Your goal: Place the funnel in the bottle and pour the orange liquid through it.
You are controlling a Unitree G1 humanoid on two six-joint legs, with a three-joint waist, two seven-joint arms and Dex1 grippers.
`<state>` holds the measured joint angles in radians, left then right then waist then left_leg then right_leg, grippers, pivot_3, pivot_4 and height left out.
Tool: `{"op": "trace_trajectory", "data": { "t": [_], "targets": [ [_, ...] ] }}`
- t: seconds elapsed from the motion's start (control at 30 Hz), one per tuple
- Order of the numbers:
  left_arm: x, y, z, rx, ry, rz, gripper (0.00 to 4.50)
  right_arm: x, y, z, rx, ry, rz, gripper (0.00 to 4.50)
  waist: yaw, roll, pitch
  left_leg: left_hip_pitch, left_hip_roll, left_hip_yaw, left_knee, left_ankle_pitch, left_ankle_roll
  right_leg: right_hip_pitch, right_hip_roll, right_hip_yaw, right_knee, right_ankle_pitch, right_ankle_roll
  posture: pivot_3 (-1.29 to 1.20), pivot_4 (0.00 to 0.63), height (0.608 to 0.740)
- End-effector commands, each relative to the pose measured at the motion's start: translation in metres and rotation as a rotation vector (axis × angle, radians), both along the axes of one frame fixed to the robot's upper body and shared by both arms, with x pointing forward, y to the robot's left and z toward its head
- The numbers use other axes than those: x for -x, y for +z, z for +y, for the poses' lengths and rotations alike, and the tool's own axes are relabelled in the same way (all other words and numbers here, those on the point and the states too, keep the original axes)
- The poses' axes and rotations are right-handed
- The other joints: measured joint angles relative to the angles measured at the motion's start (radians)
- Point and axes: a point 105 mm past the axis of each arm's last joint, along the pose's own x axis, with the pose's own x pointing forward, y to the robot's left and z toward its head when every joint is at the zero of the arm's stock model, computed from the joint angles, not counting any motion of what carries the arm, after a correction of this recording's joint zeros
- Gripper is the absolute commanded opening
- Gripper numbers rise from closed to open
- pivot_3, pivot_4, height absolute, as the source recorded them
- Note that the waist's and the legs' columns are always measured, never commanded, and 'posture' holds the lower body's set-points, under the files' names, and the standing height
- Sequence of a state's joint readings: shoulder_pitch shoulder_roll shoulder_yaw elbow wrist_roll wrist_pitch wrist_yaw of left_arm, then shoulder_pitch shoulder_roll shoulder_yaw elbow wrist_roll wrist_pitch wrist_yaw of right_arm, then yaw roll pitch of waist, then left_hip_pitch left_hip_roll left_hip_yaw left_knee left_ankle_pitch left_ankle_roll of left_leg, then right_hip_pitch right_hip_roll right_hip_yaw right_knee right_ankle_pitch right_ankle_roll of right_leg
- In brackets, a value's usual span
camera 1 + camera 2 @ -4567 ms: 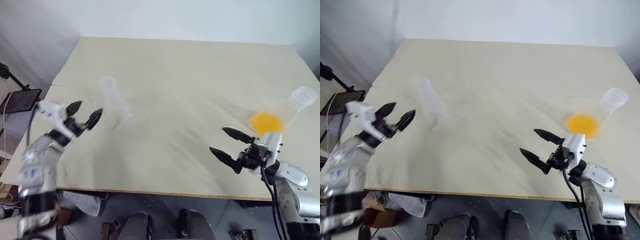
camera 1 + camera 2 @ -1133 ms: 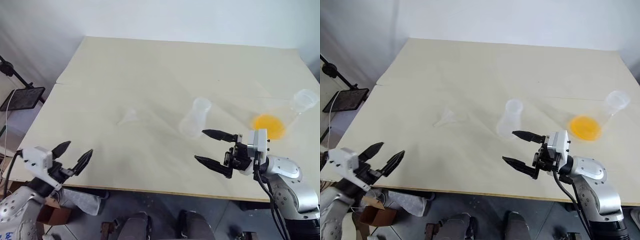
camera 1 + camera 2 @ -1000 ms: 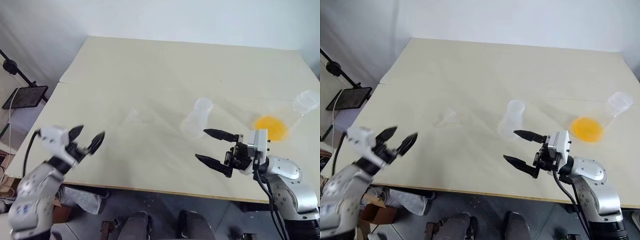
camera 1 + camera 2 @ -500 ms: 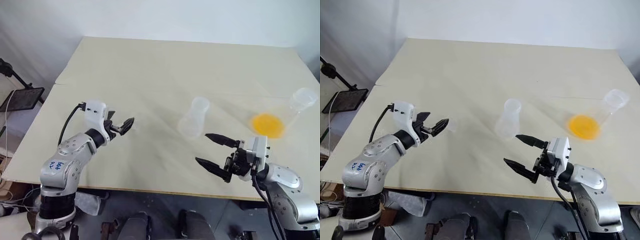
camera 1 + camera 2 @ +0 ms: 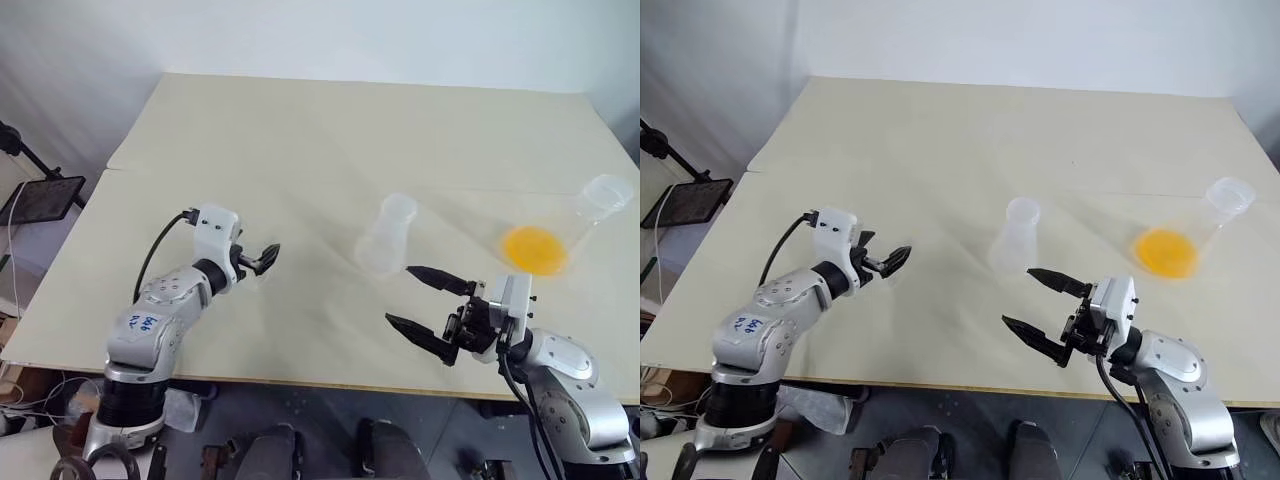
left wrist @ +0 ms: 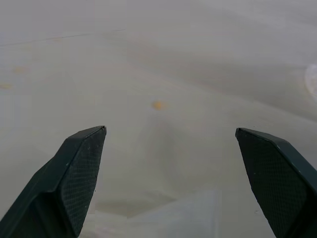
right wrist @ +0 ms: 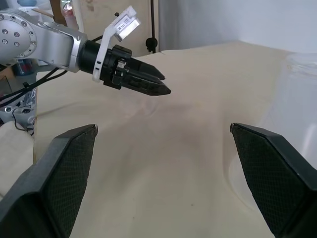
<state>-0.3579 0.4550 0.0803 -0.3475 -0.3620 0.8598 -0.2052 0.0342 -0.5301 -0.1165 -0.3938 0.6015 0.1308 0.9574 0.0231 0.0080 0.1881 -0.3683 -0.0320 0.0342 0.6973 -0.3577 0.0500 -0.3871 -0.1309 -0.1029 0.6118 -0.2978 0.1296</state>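
The clear bottle (image 5: pixel 385 235) stands upright in the middle of the table. To its right a clear flask stands upright, and the orange liquid (image 5: pixel 535 250) pools in its base. My left gripper (image 5: pixel 267 258) hovers low over the table's left part, open. A faint see-through shape, which I take for the funnel (image 6: pixel 168 210), lies between its fingers. My right gripper (image 5: pixel 398 295) stands open in front of the bottle, holding nothing. It faces the left gripper (image 7: pixel 143 84) across bare table.
The cream table (image 5: pixel 300 130) runs wide behind the glassware, with a seam across its middle. A black plate on a stand (image 5: pixel 40 200) sits off the table's left edge. The flask stands close to the table's right edge.
My left arm has swung in from the table's front left edge to the funnel's spot, gripper still open. The bottle has moved from the table's left part to the middle, my right gripper has shifted a little to the left, and the flask has stayed put.
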Motion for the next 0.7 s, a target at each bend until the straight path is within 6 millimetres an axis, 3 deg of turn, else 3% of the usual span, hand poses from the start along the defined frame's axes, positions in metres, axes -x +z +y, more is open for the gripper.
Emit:
{"op": "trace_trajectory", "data": {
  "t": [0.03,0.2,0.33,0.5,0.7],
  "targets": [
    [0.008,0.011,0.017,-0.004,0.017,-0.052,4.45,0.002,0.008,0.003,-0.016,0.008,-0.045,4.5,0.001,0.0,0.0,0.0,0.0,0.0,0.0,0.0,0.0,0.0,0.0,0.0,0.0,0.0,0.0,0.0,0.15,0.74],
    [0.017,0.021,0.03,0.011,-0.022,-0.139,4.45,0.001,0.008,0.005,-0.017,0.011,-0.046,4.5,0.003,0.0,0.0,0.0,0.0,-0.001,0.0,0.0,0.0,0.001,-0.001,0.0,-0.001,0.0,0.0,0.0,0.15,0.74],
    [0.028,0.018,0.05,-0.02,-0.013,-0.122,4.45,0.001,0.007,0.004,-0.015,0.013,-0.043,4.5,0.0,0.0,0.0,0.0,0.0,-0.001,0.0,0.0,0.0,0.001,-0.001,0.0,-0.001,0.0,0.0,0.0,0.15,0.74],
    [0.041,0.02,0.05,-0.012,-0.101,-0.118,4.45,0.0,0.007,0.004,-0.012,0.018,-0.041,4.5,0.001,0.0,0.0,0.0,0.001,-0.001,0.0,0.0,0.0,0.001,-0.002,0.001,-0.001,0.0,0.0,0.0,0.15,0.74],
    [0.063,0.019,0.075,-0.028,-0.104,-0.081,4.45,0.0,0.007,0.0,-0.005,0.01,-0.04,4.5,-0.002,0.001,0.0,0.0,0.001,-0.001,-0.001,-0.001,-0.001,0.0,-0.003,0.001,-0.001,0.0,-0.001,0.0,0.15,0.74]
  ]
}}
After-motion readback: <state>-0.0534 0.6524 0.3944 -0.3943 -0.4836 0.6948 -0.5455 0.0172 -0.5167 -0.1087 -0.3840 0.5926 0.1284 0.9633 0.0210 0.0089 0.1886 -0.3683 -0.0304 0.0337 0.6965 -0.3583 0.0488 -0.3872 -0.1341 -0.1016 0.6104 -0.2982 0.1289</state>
